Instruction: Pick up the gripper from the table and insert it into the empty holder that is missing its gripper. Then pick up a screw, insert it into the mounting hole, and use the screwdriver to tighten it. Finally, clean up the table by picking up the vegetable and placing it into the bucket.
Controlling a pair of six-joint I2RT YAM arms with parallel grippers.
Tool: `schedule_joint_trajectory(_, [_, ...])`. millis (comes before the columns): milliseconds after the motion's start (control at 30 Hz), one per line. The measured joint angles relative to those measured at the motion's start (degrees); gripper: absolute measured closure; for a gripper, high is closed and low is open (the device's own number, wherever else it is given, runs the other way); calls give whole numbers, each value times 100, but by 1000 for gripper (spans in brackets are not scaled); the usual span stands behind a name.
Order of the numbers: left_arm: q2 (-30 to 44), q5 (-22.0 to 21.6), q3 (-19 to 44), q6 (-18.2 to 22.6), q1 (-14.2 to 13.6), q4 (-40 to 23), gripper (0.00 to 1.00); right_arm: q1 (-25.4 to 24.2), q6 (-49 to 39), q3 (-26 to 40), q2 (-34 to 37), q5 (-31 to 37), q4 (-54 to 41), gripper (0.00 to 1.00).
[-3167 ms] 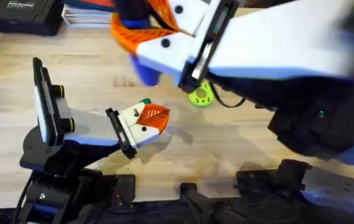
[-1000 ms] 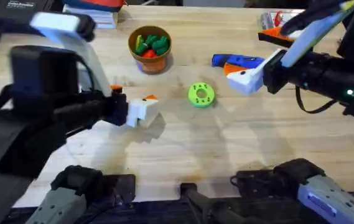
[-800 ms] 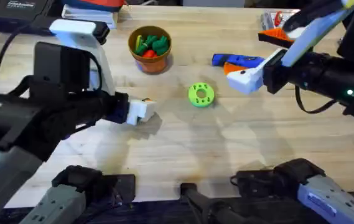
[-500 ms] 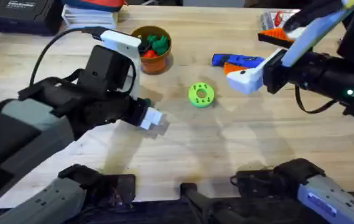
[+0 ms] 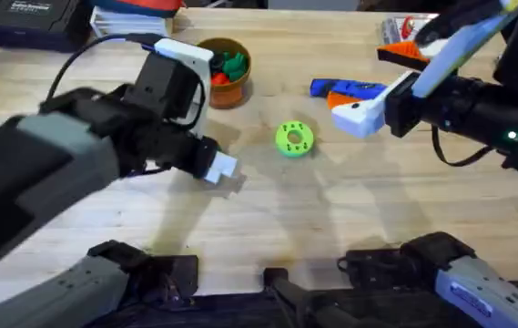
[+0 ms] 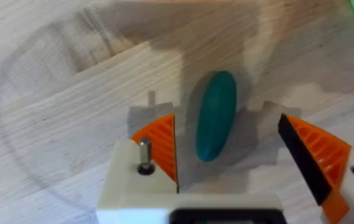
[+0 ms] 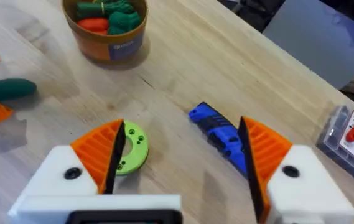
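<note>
Left gripper [image 6: 226,155]: its jaws are open, one orange pad on each side of the vegetable [image 6: 216,115], which lies on the table [image 6: 52,124] between them; I cannot tell if a pad touches it.

Vegetable, handling: it looks small, light and stiff, a smooth oblong toy with rounded ends. I judge it can slip or roll if it is pinched near an end.

Where to take hold: across the thick middle, with the pads on the two long sides. The ribbed pads should help against slipping.

Right gripper [image 7: 180,158]: its jaws are open and hold nothing; it hangs above the table on the right side.

Screwdriver [image 7: 220,134]: the blue body lies on the table, seen between the right fingers, just beside the right gripper in the overhead view.

Green holed disc [image 5: 294,139]: it lies flat near the middle of the table.

Bucket [image 5: 221,71]: it stands at the far side, upright, with green and orange toy vegetables inside. It is near the left gripper, just beyond it.

What the views add: in the overhead view the left arm covers the vegetable; the left wrist view shows it clearly between the pads. The right wrist view shows the vegetable, the left pads and the bucket together.
</note>
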Motion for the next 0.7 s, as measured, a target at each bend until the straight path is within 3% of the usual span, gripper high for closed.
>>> schedule_joint_trajectory(167, [956, -117, 357, 0, 0, -128, 15, 0, 1, 0, 0, -1, 0, 7])
schedule_joint_trajectory(367, [1187, -125, 446, -1, 0, -173, 12, 0, 1, 0, -1, -2, -65, 8])
schedule_joint_trajectory(400, [1185, -123, 449, 1, 0, -172, 305, 0, 1, 0, 0, -1, -154, 7])
schedule_joint_trajectory(533, [1185, -140, 522, 13, 0, -249, 932, 0, 1, 0, -1, -2, -261, 8])
schedule_joint_trajectory(600, [1187, -142, 717, 26, 2, -498, 983, 0, 1, 0, -1, -2, -260, 8])
schedule_joint_trajectory(700, [1187, -140, 1271, 37, 2, -1157, 978, 0, 1, 0, -1, -2, -262, 7])
